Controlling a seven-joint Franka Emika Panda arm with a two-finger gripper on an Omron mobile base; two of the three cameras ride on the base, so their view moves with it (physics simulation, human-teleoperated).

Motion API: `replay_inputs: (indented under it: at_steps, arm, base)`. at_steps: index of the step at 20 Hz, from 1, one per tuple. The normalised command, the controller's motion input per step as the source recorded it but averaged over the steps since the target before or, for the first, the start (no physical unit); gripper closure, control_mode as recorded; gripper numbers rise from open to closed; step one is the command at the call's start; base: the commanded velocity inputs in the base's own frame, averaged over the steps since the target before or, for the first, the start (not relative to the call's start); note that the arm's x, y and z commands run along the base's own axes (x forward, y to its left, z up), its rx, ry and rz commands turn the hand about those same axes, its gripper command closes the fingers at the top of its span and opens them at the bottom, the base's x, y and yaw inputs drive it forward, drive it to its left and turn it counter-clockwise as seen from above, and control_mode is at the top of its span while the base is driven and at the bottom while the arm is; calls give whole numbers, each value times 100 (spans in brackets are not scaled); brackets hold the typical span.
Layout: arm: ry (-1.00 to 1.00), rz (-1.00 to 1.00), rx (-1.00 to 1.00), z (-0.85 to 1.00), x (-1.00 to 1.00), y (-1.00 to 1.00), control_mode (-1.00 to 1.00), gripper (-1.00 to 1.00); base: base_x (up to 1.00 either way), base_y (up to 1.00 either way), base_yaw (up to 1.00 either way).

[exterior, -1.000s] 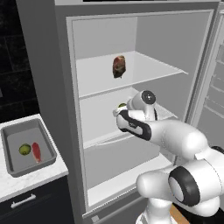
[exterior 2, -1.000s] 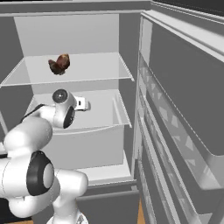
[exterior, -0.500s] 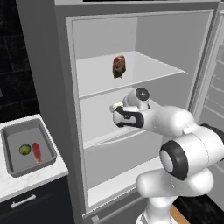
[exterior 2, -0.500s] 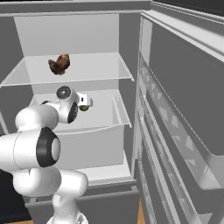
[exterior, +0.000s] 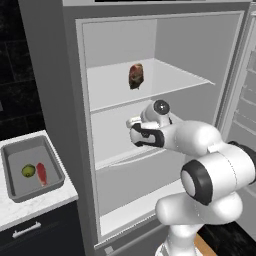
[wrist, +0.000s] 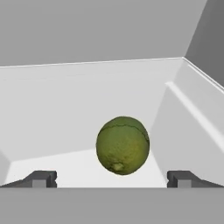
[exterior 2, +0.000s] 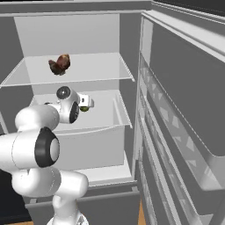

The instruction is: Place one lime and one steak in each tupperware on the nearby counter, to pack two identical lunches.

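Reached into the open fridge (exterior: 70, 125), arm stretched toward the middle shelf at the centre of the left base view. Pincer (wrist: 111, 178) spread wide, nothing held, tips standing at the lower left and lower right of the hand view with a lime (wrist: 123, 145) between and just beyond them. Lime resting on the clear middle shelf, near its back corner, also glimpsed as a green speck right of the wrist in the right base view. Likely lined up this way so both tips could pass either side of the fruit before closing; no contact yet, as far as could be told.

One steak (exterior: 135, 76) left lying on the upper shelf, at the upper middle of the left base view, apart from the arm.

At the lower left of that view, a grey container (exterior: 55, 167) set on the worktop (exterior: 35, 210), already carrying a second lime (exterior: 28, 171) and a second steak (exterior: 42, 174) side by side. Judged as one lunch packed, the other not yet started. Second container not made out.
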Motion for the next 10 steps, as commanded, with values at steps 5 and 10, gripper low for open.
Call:
replay_inputs:
  at_steps: [5,10]
  arm:
    - [3,0,0,-3,21,-8,-100,-100]
    - [2,0,0,-12,41,-10,-100,-100]
  base:
    - [0,0,0]
    - [0,0,0]
